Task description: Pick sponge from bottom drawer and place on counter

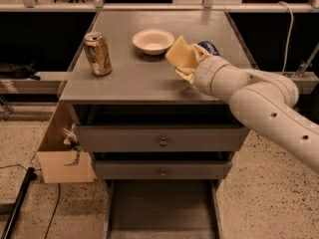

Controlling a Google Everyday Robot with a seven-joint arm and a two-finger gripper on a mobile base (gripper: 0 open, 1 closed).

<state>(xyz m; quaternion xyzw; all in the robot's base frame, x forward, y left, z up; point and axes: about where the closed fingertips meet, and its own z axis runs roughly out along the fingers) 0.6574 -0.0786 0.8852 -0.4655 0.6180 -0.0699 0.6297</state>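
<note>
Your claw is opening to release the sponge, tilted on edge just right of the white bowl and a little above the worktop. The bottom drawer, well below the bowl at the cabinet's foot, stands pulled out with no sponge showing on its grey floor, so the pick looks done and the placing is in hand. The sponge is likely carried clear of the bowl so that it lands on open surface, not the rim. A soda can stands well left of the bowl. A blue object lies right of it, behind the arm. Keep opening the claw to release.
</note>
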